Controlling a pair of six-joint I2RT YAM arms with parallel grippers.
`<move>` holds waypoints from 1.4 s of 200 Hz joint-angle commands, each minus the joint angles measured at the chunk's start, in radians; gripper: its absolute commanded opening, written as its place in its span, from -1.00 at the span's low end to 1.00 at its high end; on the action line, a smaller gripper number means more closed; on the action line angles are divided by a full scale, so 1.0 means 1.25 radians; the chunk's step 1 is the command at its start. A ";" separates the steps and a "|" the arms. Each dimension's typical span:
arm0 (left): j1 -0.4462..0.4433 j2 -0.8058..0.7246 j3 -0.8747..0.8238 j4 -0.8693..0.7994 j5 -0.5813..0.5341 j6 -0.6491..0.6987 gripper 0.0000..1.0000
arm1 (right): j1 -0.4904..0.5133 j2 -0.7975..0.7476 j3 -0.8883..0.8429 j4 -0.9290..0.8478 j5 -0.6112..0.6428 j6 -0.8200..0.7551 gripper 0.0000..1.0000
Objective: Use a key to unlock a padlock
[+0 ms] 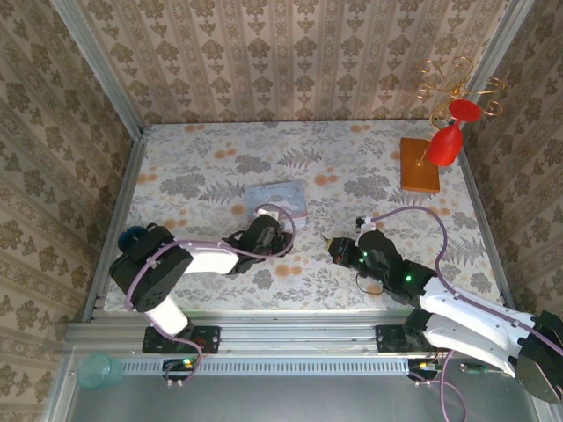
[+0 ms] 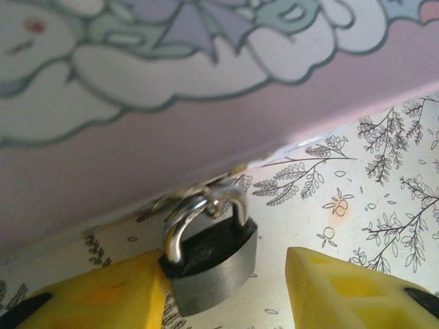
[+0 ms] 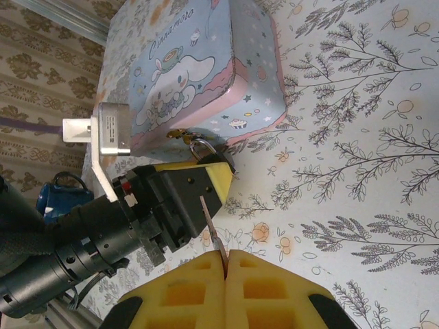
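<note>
Pastel blue and pink, the rectangular tin (image 1: 277, 195) lies flat in the middle of the table (image 1: 369, 167), lid shut, so its contents cannot be seen. A cartoon figure with long ears is printed on the lid and small stars and cupcakes run along its light blue side walls.

The padlock (image 2: 212, 267) hangs from a brass-coloured hasp on the tin's near side. It has a dull grey, squarish metal body, a dark top face and a bright curved shackle (image 2: 180, 226) hooked through the hasp.

The left gripper (image 2: 226, 267) sits just near of the tin with its jaws apart. The padlock is between the blocky yellow fingers (image 2: 96, 295), resting against one and clear of the other.

The right gripper (image 3: 225, 264) is to the right of the left one. Its ribbed yellow pads are pressed together on the key (image 3: 211, 223), a thin dark sliver. The key's free end points towards the left gripper and the padlock, and stays apart from the padlock.

The table cover is pale with grey fern leaves and small orange fruit.

At the far right stands a flat wooden block (image 1: 420, 165) carrying a gold wire stand (image 1: 457, 79) and red cup-shaped pieces (image 1: 446, 145). A dark blue cup (image 1: 134, 237) sits at the left edge, its inside hidden. A translucent teal cup (image 1: 99, 371) lies beyond the near rail.
</note>
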 commanded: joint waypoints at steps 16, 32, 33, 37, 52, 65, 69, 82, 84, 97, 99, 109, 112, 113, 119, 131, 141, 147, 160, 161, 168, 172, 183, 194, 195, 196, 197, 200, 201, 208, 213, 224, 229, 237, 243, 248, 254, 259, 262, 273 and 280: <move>0.010 -0.028 -0.036 0.068 -0.011 -0.030 -0.16 | 0.008 0.002 -0.004 -0.006 0.003 0.014 -1.00; 0.013 -0.026 -0.031 0.061 -0.007 -0.032 -0.24 | 0.010 0.006 -0.002 -0.003 0.003 0.016 -1.00; 0.013 -0.026 -0.030 0.061 -0.007 -0.032 -0.24 | 0.010 0.006 -0.003 -0.003 0.003 0.015 -1.00; 0.013 -0.024 -0.027 0.059 -0.004 -0.032 -0.26 | 0.010 0.008 -0.001 -0.002 0.003 0.016 -1.00; 0.014 -0.017 -0.020 0.060 -0.002 -0.030 -0.31 | 0.013 0.012 -0.001 0.001 0.002 0.017 -1.00; 0.015 -0.012 -0.019 0.062 0.000 -0.030 -0.35 | 0.014 0.015 -0.001 0.003 0.002 0.017 -1.00; 0.015 -0.011 -0.019 0.065 0.000 -0.030 -0.37 | 0.014 0.015 0.000 0.003 0.002 0.017 -1.00; 0.016 -0.007 -0.018 0.071 0.005 -0.030 -0.40 | 0.016 0.015 0.000 0.003 0.003 0.018 -1.00; 0.018 -0.006 -0.018 0.071 0.006 -0.030 -0.41 | 0.017 0.016 0.000 0.004 0.002 0.018 -1.00; 0.018 -0.001 -0.015 0.071 0.008 -0.034 -0.47 | 0.018 0.016 -0.001 0.003 0.004 0.018 -1.00; 0.017 0.000 -0.015 0.070 0.007 -0.035 -0.48 | 0.018 0.016 -0.001 0.003 0.004 0.019 -1.00; 0.018 0.000 -0.017 0.077 0.010 -0.037 -0.52 | 0.017 0.019 -0.001 0.004 0.004 0.020 -1.00; 0.017 0.000 -0.018 0.078 0.011 -0.037 -0.53 | 0.018 0.019 -0.002 0.004 0.004 0.019 -1.00; 0.017 0.001 -0.018 0.078 0.011 -0.037 -0.53 | 0.018 0.019 -0.002 0.004 0.004 0.020 -1.00; 0.017 -0.001 -0.018 0.077 0.012 -0.041 -0.56 | 0.019 0.021 -0.002 0.004 0.003 0.019 -1.00; 0.018 -0.005 -0.017 0.075 0.018 -0.049 -0.62 | 0.019 0.027 0.000 0.007 0.001 0.020 -1.00; 0.017 -0.013 -0.018 0.076 0.023 -0.061 -0.67 | 0.020 0.033 0.000 0.010 0.000 0.023 -1.00; 0.017 -0.016 -0.018 0.080 0.029 -0.069 -0.70 | 0.021 0.036 0.000 0.013 -0.001 0.025 -1.00; 0.018 -0.019 -0.021 0.091 0.040 -0.084 -0.77 | 0.021 0.046 -0.002 0.020 -0.003 0.031 -1.00; 0.018 -0.019 -0.021 0.092 0.041 -0.086 -0.77 | 0.021 0.047 -0.002 0.021 -0.003 0.032 -1.00; 0.017 -0.021 -0.023 0.098 0.048 -0.094 -0.81 | 0.020 0.052 -0.004 0.026 -0.003 0.036 -1.00; 0.017 -0.021 -0.024 0.105 0.056 -0.098 -0.82 | 0.021 0.055 -0.005 0.029 -0.003 0.039 -1.00; 0.017 -0.022 -0.025 0.119 0.073 -0.110 -0.85 | 0.020 0.063 -0.009 0.039 -0.004 0.044 -1.00; 0.018 -0.025 -0.026 0.127 0.090 -0.126 -0.89 | 0.019 0.073 -0.016 0.053 -0.008 0.051 -1.00; 0.018 -0.025 -0.026 0.128 0.092 -0.127 -0.89 | 0.019 0.074 -0.016 0.054 -0.008 0.052 -1.00; 0.018 -0.026 -0.027 0.129 0.094 -0.129 -0.90 | 0.019 0.075 -0.017 0.055 -0.008 0.052 -1.00; 0.018 -0.026 -0.027 0.131 0.095 -0.131 -0.90 | 0.019 0.076 -0.018 0.057 -0.008 0.053 -1.00; 0.017 -0.028 -0.028 0.132 0.099 -0.135 -0.92 | 0.018 0.079 -0.020 0.060 -0.010 0.055 -1.00; 0.017 -0.029 -0.029 0.133 0.100 -0.137 -0.92 | 0.018 0.080 -0.020 0.061 -0.010 0.056 -1.00; 0.018 -0.035 -0.034 0.135 0.106 -0.155 -0.95 | 0.015 0.088 -0.024 0.069 -0.015 0.060 -1.00; 0.017 -0.042 -0.038 0.137 0.112 -0.170 -0.96 | 0.013 0.093 -0.028 0.073 -0.017 0.065 -1.00; 0.018 -0.054 -0.050 0.154 0.124 -0.191 -0.97 | 0.008 0.105 -0.035 0.088 -0.027 0.072 -1.00; 0.017 -0.060 -0.055 0.159 0.131 -0.203 -0.98 | 0.004 0.110 -0.039 0.097 -0.031 0.075 -1.00; 0.017 -0.070 -0.061 0.167 0.139 -0.218 -0.98 | 0.001 0.117 -0.046 0.113 -0.037 0.083 -1.00; 0.017 -0.077 -0.067 0.171 0.144 -0.229 -0.99 | -0.003 0.123 -0.052 0.125 -0.042 0.087 -1.00; 0.019 -0.082 -0.070 0.176 0.150 -0.237 -0.99 | -0.005 0.128 -0.057 0.139 -0.048 0.092 -1.00; 0.019 -0.088 -0.075 0.182 0.155 -0.249 -1.00 | -0.010 0.136 -0.064 0.159 -0.056 0.100 -1.00; 0.020 -0.091 -0.079 0.189 0.160 -0.259 -1.00 | -0.012 0.142 -0.069 0.177 -0.065 0.106 -1.00; 0.021 -0.092 -0.082 0.195 0.162 -0.265 -1.00 | -0.014 0.146 -0.073 0.189 -0.069 0.110 -1.00; 0.022 -0.094 -0.091 0.218 0.173 -0.287 -1.00 | -0.018 0.162 -0.080 0.222 -0.083 0.120 -1.00; 0.023 -0.094 -0.096 0.232 0.178 -0.301 -1.00 | -0.017 0.173 -0.079 0.236 -0.091 0.125 -1.00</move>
